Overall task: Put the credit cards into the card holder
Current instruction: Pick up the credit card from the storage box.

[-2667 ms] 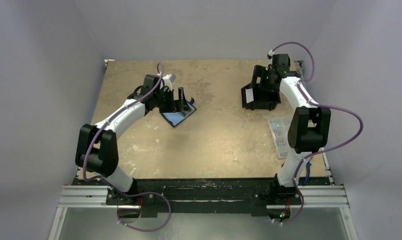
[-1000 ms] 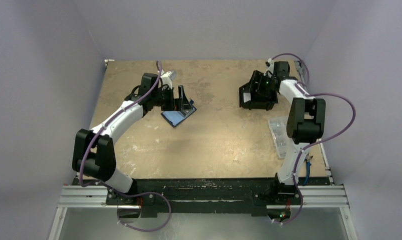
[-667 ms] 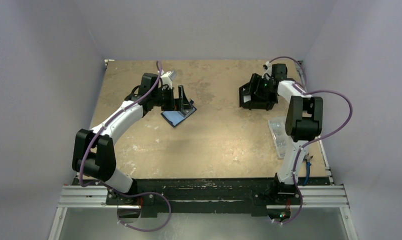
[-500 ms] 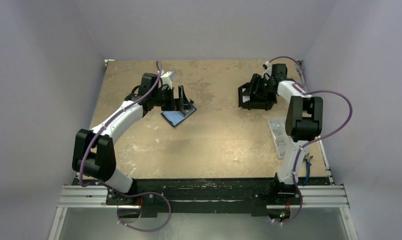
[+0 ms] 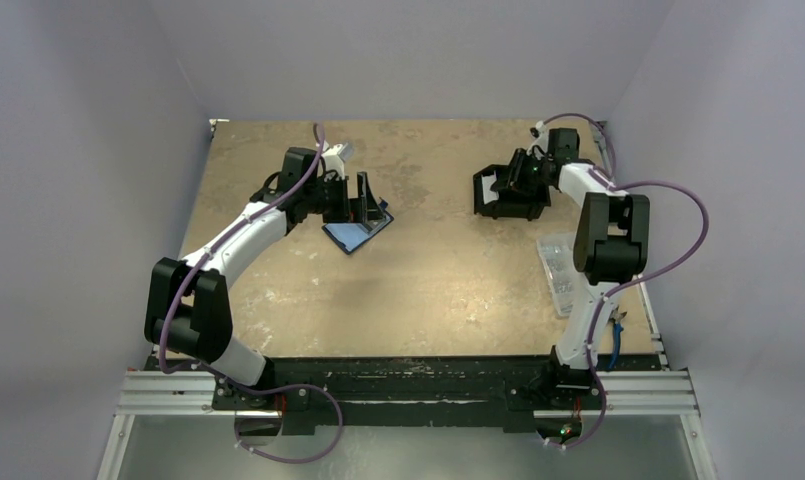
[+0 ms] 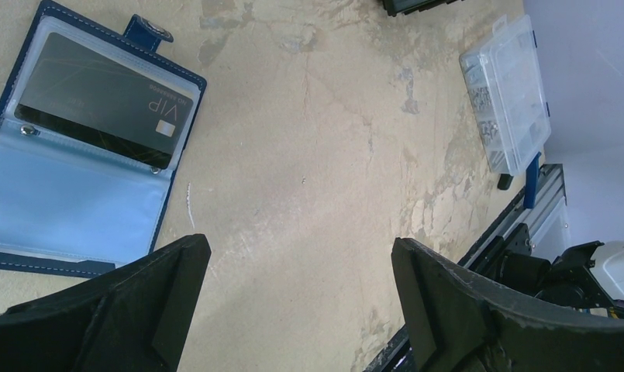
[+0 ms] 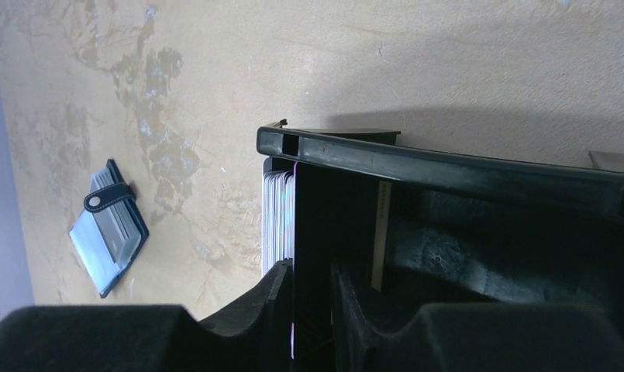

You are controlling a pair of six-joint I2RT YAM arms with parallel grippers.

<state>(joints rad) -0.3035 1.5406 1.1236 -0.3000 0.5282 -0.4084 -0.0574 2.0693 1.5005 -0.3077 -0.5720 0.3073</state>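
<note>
The left pincer (image 6: pixel 297 256) is released wide, the open card holder (image 6: pixel 68 205) just ahead of one finger. The right pincer (image 7: pixel 312 271) is almost clenched inside the black box (image 7: pixel 448 167); if it grasps a card, I cannot tell. A poor pinch could drag several cards (image 7: pixel 277 221) out.
</note>
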